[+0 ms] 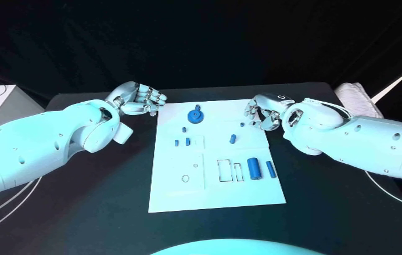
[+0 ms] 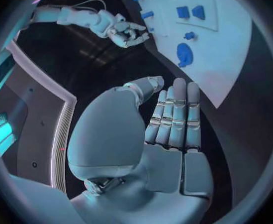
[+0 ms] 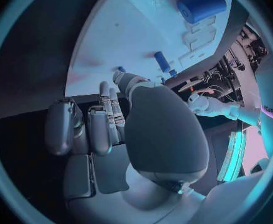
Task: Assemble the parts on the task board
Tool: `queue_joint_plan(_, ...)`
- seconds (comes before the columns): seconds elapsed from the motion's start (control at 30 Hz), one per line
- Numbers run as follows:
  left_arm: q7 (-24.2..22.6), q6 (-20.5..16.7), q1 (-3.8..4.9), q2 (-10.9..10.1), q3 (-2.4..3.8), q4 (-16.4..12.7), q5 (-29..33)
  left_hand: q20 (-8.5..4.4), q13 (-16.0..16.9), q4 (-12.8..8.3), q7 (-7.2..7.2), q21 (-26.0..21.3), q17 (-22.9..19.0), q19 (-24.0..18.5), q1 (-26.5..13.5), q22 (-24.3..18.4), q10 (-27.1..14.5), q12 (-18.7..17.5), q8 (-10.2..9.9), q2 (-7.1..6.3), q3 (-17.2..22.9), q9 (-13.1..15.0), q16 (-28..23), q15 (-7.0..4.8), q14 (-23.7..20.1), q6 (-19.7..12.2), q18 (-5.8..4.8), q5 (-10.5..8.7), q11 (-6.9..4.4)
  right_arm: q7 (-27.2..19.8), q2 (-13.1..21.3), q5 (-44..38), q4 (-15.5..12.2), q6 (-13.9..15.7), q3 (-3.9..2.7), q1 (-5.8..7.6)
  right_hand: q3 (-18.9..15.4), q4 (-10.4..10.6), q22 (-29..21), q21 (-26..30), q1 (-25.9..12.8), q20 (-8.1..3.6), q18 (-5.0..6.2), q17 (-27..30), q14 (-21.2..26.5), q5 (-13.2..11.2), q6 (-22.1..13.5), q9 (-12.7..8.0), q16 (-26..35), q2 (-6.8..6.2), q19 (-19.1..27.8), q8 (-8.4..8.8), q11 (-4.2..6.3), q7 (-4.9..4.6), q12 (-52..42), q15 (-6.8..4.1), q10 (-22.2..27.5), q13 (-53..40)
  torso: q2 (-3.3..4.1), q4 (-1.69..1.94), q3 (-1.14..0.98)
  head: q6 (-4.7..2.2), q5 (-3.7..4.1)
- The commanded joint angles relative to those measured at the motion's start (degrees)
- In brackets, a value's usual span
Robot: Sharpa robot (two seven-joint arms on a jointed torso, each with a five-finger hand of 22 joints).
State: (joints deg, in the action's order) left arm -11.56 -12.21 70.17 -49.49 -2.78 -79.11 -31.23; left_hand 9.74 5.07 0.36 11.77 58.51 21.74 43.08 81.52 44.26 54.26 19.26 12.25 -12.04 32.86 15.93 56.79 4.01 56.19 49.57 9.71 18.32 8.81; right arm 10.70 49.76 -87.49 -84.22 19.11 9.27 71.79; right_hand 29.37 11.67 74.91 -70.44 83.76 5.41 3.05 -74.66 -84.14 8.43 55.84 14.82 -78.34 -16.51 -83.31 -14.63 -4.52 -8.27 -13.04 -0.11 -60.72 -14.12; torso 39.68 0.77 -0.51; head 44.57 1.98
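1. Pre-grasp, judging by layout: left hand (image 1: 140, 100) and right hand (image 1: 266, 111) both empty, fingers loosely apart, flanking the task board (image 1: 172, 194).
2. Parts (image 1: 254, 168) lie loose on the board.
3. Next: pick one part.

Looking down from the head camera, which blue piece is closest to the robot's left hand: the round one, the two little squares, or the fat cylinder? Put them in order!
From the left hand:
1. Round blue piece, at the board's far end, nearest.
2. Two small blue squares, mid-board, left side.
3. Fat blue cylinder, right side, toward the robot, farthest.
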Motion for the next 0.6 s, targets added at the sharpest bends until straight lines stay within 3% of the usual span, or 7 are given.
queue_joint_plan(0.03,-7.25,3.08,0.01,-0.73,0.09,-1.27,14.59,0.08,-0.05,0.23,0.53,-0.52,-0.17,-0.6,-0.65,-0.26,-0.36,0.47,-0.26,0.38,-0.68,-0.09,-0.37,0.25,-0.08,0.05,0.75,-0.37,-0.09,2.87,-0.57,-5.78,0.18,-1.84,0.01,-0.45,0.15,-0.65,3.47,0.41,-0.65,-0.09,1.07,0.42,-2.16,-0.25,0.29,0.07,0.38,-0.09,0.13,0.08,-0.25,0.21,0.59,0.37,0.1,0.64,0.01,0.1,0.06,0.13,0.25)
queue_joint_plan(0.23,-8.56,4.29,0.0,-1.65,0.1,-2.56,17.88,0.23,-0.04,0.51,0.45,-1.42,-0.38,-0.56,-1.38,-0.89,-0.42,0.9,-0.18,0.45,-1.59,-0.1,-0.7,0.28,0.04,0.25,0.78,-0.52,-0.15,2.76,-1.84,-5.71,0.49,-0.92,0.01,-1.13,0.72,-1.02,3.46,0.5,-1.17,-0.18,1.07,0.92,-2.11,0.0,0.55,0.1,0.76,0.14,0.08,0.17,-0.15,0.28,1.11,0.28,-0.57,1.58,-0.04,0.06,0.14,0.14,0.27)
queue_joint_plan(0.6,-8.57,4.41,0.0,-2.12,0.1,-3.3,18.22,0.22,-0.08,0.33,0.46,-1.91,-0.54,-0.36,-1.16,-1.28,-0.63,1.1,-0.2,0.78,-1.76,-0.15,-0.99,0.24,0.0,0.26,0.83,-0.44,-0.16,1.96,-3.48,-4.31,0.76,0.07,0.01,-1.97,3.54,-2.54,3.95,-0.14,-2.09,-0.07,0.9,1.86,-2.07,0.74,1.85,0.43,1.42,0.38,-0.42,0.0,-0.31,0.07,2.11,0.38,-3.01,3.8,-0.04,0.07,0.09,0.15,0.27)
